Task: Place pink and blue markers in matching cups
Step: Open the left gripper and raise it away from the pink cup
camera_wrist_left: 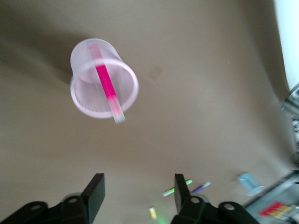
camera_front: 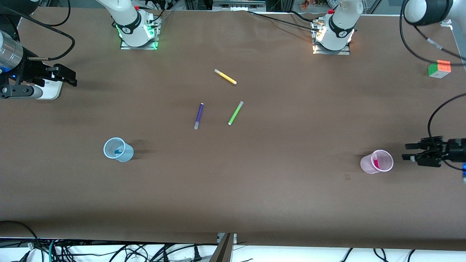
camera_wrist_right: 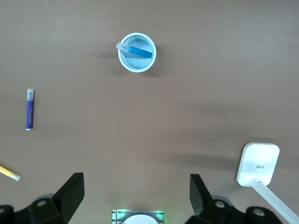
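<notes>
Front view: purple pen (camera_front: 198, 115) (beside green pen (camera_front: 235, 113)) lies between both cups.

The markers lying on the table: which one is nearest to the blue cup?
The purple marker. It lies closer to the blue cup than the green marker and the yellow marker, which lies nearest the robots' bases.

Brown table (camera_front: 255, 189) carries: yellow pen (camera_front: 225, 76) at 12 o'clock; purple pen (camera_front: 198, 115) and green pen (camera_front: 235, 113) near centre; blue cup (camera_front: 118, 149) at 9 o'clock; pink cup (camera_front: 377, 161) at 3 o'clock; puzzle cube (camera_front: 439, 68) at 2 o'clock.
</notes>
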